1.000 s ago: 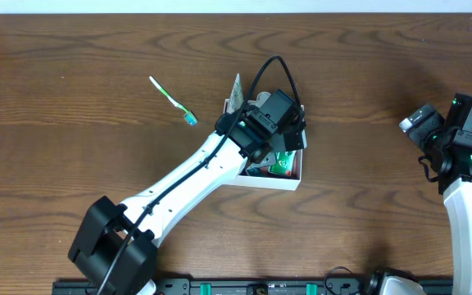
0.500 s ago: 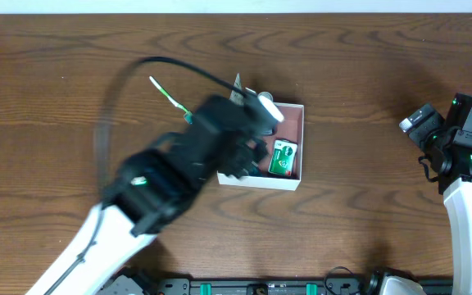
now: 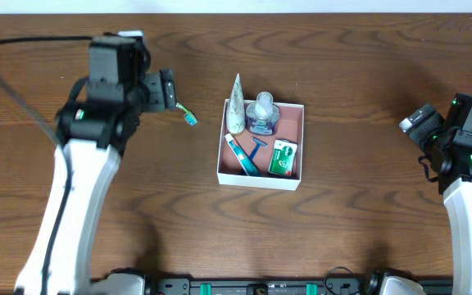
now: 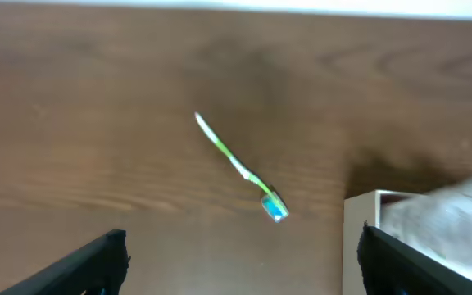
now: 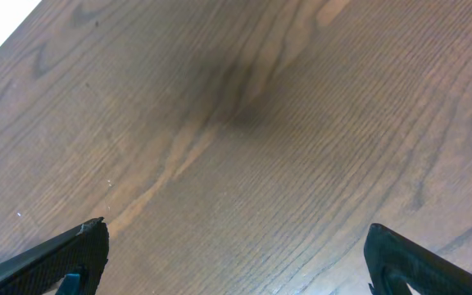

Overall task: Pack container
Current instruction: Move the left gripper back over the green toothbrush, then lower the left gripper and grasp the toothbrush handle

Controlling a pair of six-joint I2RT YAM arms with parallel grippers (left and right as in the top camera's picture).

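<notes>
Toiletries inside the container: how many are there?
5. In the container: white tube at far left, clear bottle beside it, blue toothpaste tube near left, blue razor in the middle, green carton near right. None seems hidden.

- The left arm (image 3: 72,188) comes up from the near edge, well to the left of the container (image 3: 256,179). Its white link slants away to the black left wrist (image 3: 109,78).
- The left gripper (image 3: 167,88) points sideways toward the container, well apart from it and level with its far corner.
- In the left wrist view, its dark fingers (image 4: 97,262) sit at the two lower corners, jaws spread wide with nothing held.
- The right arm (image 3: 465,213) stands well to the right of the container, a green light glowing on the black right wrist (image 3: 469,131).
- The right gripper (image 3: 416,123) faces the container's side from a distance, fingers (image 5: 64,258) wide apart and empty.
</notes>
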